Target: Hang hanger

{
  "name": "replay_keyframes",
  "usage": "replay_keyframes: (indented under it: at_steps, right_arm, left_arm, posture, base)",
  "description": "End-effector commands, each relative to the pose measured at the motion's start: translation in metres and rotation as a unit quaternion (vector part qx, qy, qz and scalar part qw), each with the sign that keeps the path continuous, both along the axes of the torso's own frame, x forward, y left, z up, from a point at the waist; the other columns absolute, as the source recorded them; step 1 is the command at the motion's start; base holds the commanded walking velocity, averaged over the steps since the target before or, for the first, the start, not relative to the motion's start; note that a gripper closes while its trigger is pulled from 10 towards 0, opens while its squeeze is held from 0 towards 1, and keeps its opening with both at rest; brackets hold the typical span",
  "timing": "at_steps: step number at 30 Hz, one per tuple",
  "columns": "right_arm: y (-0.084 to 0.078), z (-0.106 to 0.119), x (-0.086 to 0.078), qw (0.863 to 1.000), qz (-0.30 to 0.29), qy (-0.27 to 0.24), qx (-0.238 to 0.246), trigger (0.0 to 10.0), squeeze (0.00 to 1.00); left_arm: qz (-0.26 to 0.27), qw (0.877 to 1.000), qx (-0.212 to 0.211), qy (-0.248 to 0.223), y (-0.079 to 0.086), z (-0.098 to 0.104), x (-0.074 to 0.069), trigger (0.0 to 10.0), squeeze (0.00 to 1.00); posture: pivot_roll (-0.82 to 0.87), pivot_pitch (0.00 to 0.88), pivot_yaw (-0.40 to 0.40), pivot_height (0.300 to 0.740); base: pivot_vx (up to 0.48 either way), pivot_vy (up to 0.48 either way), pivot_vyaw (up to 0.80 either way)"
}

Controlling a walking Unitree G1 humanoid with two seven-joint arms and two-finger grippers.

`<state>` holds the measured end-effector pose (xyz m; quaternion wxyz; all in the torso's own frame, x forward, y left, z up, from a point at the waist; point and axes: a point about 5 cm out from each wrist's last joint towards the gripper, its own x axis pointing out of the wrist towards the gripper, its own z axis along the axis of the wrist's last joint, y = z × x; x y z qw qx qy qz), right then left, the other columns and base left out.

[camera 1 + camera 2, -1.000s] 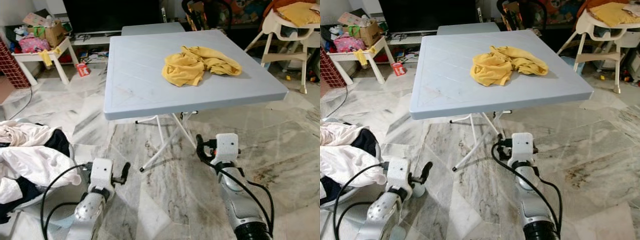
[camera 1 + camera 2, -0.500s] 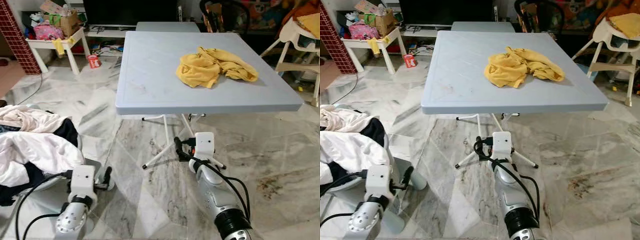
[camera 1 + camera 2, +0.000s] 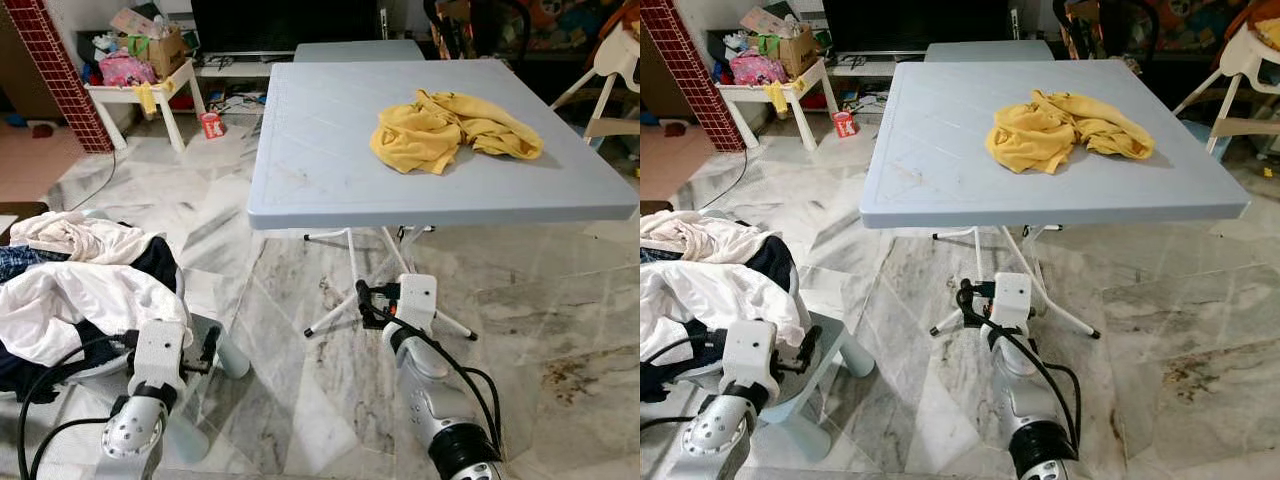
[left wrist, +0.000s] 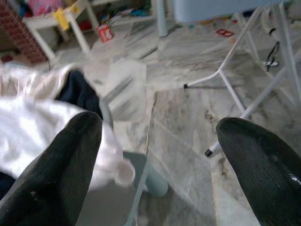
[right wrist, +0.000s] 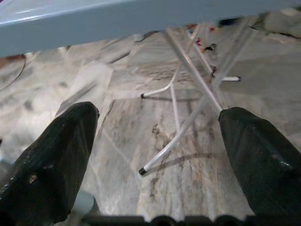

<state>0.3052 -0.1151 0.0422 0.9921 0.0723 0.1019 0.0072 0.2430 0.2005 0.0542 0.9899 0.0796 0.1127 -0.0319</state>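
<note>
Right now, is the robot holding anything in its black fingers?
No, nothing. The left gripper and the right gripper are both open, with nothing held between their fingers.

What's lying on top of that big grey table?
A crumpled yellow cloth lies on the table, toward its far right part. The rest of the top looks bare. Anything beneath the cloth's folds is hidden.
</note>
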Motion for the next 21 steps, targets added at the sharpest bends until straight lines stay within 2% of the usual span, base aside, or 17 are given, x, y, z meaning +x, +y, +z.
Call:
replay_keyframes:
  at_steps: [1, 6, 11, 14, 16, 17, 21]
  right_arm:
    - [-0.008, -0.002, -0.004, 1.000, -0.025, -0.003, 0.004, 10.0, 0.00]
    - [-0.033, -0.008, -0.014, 0.998, -0.063, -0.004, -0.012, 10.0, 0.00]
    - [-0.054, -0.005, -0.023, 0.996, -0.076, -0.016, -0.044, 10.0, 0.00]
    - [-0.058, 0.001, -0.023, 0.996, -0.061, -0.025, -0.064, 10.0, 0.00]
    - [-0.058, 0.002, -0.023, 0.996, -0.057, -0.027, -0.069, 10.0, 0.00]
    - [-0.058, 0.006, -0.022, 0.995, -0.044, -0.033, -0.080, 10.0, 0.00]
    - [-0.056, 0.009, -0.023, 0.995, -0.020, -0.034, -0.090, 10.0, 0.00]
  left_arm:
    - [-0.011, 1.000, 0.006, -0.009, 0.001, 0.008, 0.006, 10.0, 0.00]
    - [-0.037, 0.999, 0.001, -0.013, -0.011, 0.012, 0.016, 10.0, 0.00]
    - [-0.059, 0.998, -0.010, -0.003, -0.027, 0.006, 0.021, 10.0, 0.00]
    - [-0.055, 0.998, -0.015, 0.008, -0.031, -0.003, 0.017, 10.0, 0.00]
    - [-0.053, 0.998, -0.015, 0.010, -0.032, -0.004, 0.016, 10.0, 0.00]
    - [-0.041, 0.999, -0.020, 0.017, -0.031, -0.009, 0.011, 10.0, 0.00]
    - [-0.012, 0.999, -0.022, 0.031, -0.025, -0.021, -0.004, 10.0, 0.00]
  posture:
    - [0.12, 0.000, 0.129, 0.740]
    - [0.05, 0.000, 0.164, 0.740]
    - [-0.01, 0.000, 0.146, 0.740]
    - [-0.04, 0.000, 0.104, 0.740]
    - [-0.04, 0.000, 0.104, 0.740]
    - [-0.05, 0.000, 0.075, 0.740]
    - [-0.05, 0.000, 0.051, 0.740]
  base:
    - [0.000, 0.000, 0.00]
    - [0.000, 0.000, 0.00]
    - [0.000, 0.000, 0.00]
    - [0.000, 0.000, 0.00]
    - [0.000, 0.000, 0.00]
    - [0.000, 0.000, 0.00]
    - [0.000, 0.000, -0.13]
